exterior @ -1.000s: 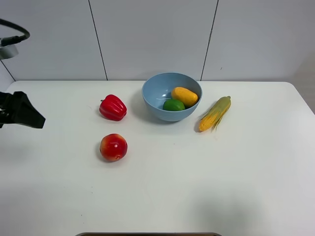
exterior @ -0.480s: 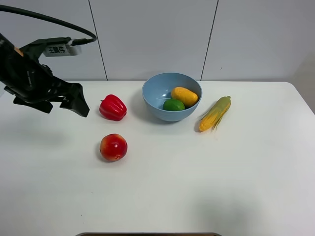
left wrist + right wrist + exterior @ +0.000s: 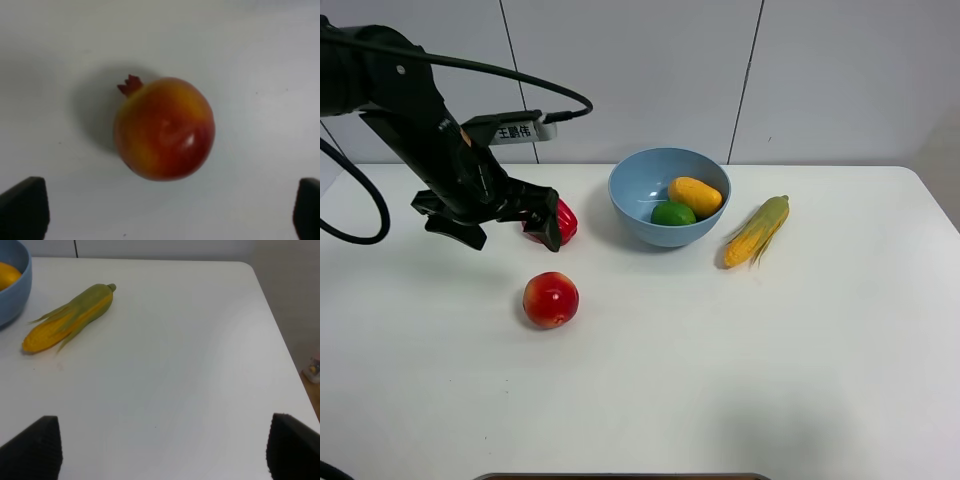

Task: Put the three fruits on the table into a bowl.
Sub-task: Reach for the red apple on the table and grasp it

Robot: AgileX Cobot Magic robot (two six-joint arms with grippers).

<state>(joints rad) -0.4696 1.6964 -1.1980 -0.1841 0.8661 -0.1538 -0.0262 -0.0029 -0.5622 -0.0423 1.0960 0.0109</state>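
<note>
The left gripper [image 3: 165, 210] has its jaws spread as wide as they go and holds nothing. In its wrist view the two dark fingertips [image 3: 22, 207] sit at the far corners, with bare white table between them. The round red-and-yellow fruit [image 3: 165, 135] lies in the middle of that view, ahead of the fingertips and touching neither. It has a small red crown on one side and rests on the table [image 3: 770, 350] by itself. In the high view this gripper hangs over the left part of the table, above and behind the fruit. One of its fingers covers part of the red bell pepper [image 3: 566, 222]. How high it stands above the tabletop is hard to judge from here, though it seems to be clear of the surface.

The right gripper [image 3: 162, 447] is also wide open and empty, with only tabletop between its ribbed fingertips [image 3: 30, 447]. It does not show in the high view.

The light-blue bowl [image 3: 640, 190] sits toward the back of the table, just right of the pepper. The green lime [image 3: 673, 213] and the yellow-orange mango [image 3: 695, 196] lie inside it, touching each other. The corn cob [image 3: 757, 230], in its green husk, lies on the table just to the right of the bowl and apart from it.
</note>
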